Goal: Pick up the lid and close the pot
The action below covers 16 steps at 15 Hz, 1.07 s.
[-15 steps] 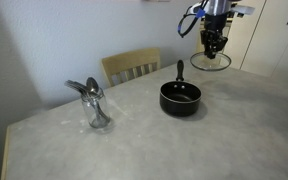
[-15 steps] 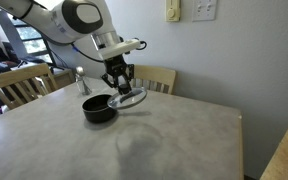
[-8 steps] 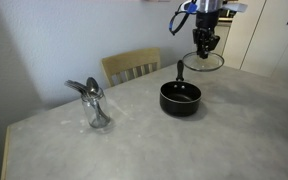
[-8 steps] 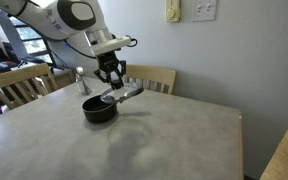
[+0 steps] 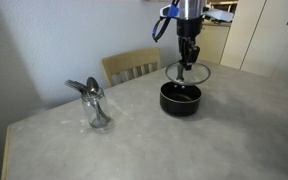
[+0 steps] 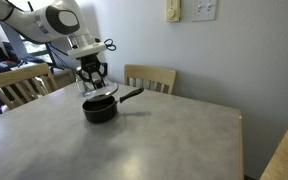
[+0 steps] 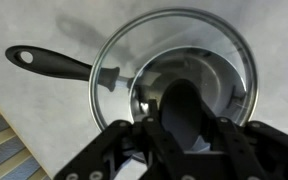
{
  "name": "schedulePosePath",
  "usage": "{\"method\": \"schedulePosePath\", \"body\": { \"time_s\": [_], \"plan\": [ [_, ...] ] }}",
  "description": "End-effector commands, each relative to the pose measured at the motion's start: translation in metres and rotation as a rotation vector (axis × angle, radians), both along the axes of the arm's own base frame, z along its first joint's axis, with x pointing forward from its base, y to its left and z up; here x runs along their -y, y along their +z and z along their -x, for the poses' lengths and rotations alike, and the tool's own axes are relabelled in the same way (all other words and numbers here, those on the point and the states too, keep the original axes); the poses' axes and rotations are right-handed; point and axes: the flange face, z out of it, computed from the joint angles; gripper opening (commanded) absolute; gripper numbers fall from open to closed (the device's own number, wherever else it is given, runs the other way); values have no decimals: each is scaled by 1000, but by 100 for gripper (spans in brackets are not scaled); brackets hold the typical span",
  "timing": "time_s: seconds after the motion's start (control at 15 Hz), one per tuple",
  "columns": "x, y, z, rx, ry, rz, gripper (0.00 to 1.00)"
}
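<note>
The claw (image 5: 187,62) is clamped on the centre of the lid (image 5: 200,73), which hangs just below it, right over the pot (image 5: 180,100) on the desk (image 5: 134,140). In the wrist view, the pot's handle (image 7: 49,62) points to ten o'clock.

In an exterior view, the gripper (image 5: 187,62) grips the glass lid (image 5: 198,73) just above the black pot (image 5: 180,100) near the table's (image 5: 224,130) far edge, a glass of metal utensils (image 5: 94,108) standing well apart, a wooden chair (image 5: 132,66) beyond.
</note>
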Motion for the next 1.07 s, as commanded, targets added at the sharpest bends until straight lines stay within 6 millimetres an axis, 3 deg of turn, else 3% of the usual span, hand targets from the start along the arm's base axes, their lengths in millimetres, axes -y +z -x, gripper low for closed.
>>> {"method": "schedulePosePath", "body": {
  "time_s": [0.0,0.4,1.0],
  "plan": [
    [-13,-19,-7,10,-45,-5,15],
    [-11,-61,-12,9,-81,-42,15],
    [-26,-51,-6,-51,-93,-23,15]
  ]
}}
